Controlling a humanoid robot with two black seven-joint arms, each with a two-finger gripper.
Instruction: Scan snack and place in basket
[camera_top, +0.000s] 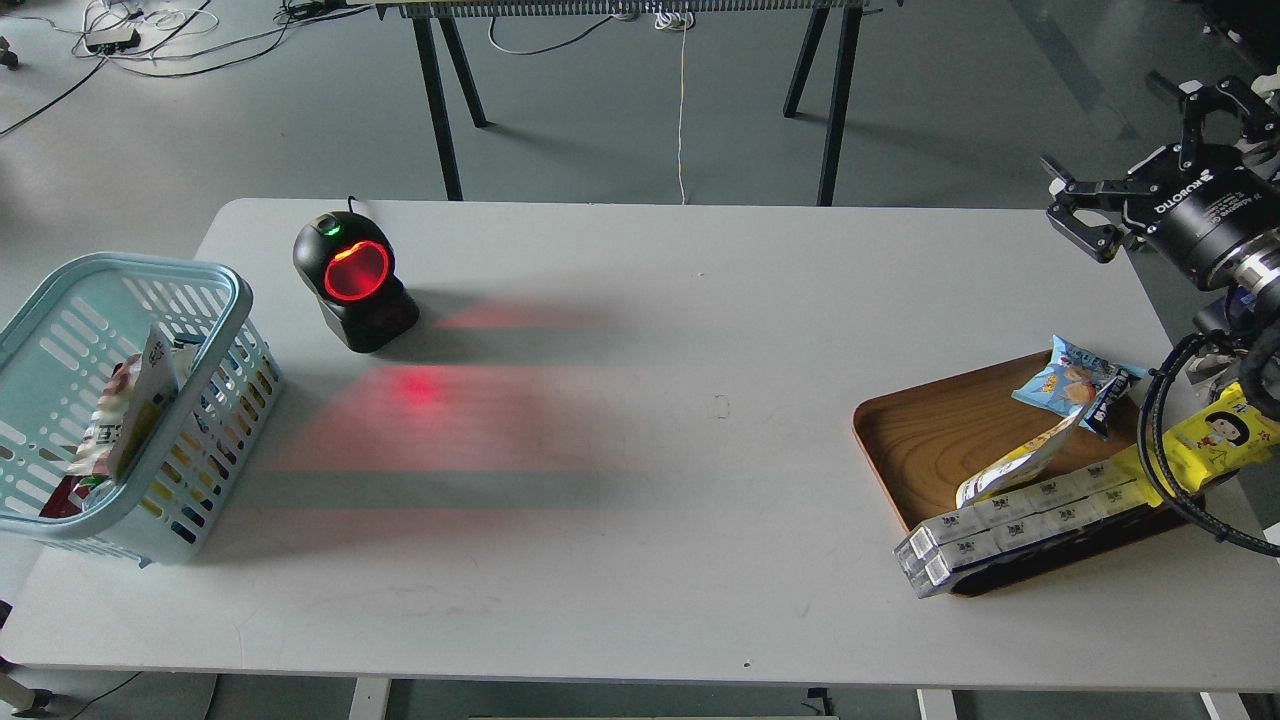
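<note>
The yellow snack pouch (146, 402) stands on edge inside the light blue basket (205, 283) at the table's left end, leaning on other packets there. Its white side faces out. The black barcode scanner (352, 280) stands right of the basket with its window glowing red. My left gripper is out of view. My right gripper (1135, 140) is open and empty, raised beyond the table's far right corner, behind the wooden tray.
A brown wooden tray (930, 440) at the right holds a blue snack packet (1078, 383), a long yellow pack with a cartoon face (1205, 440), a white-yellow pouch (1015, 462) and a long boxed pack (1020, 520). Red scanner light falls on the table middle.
</note>
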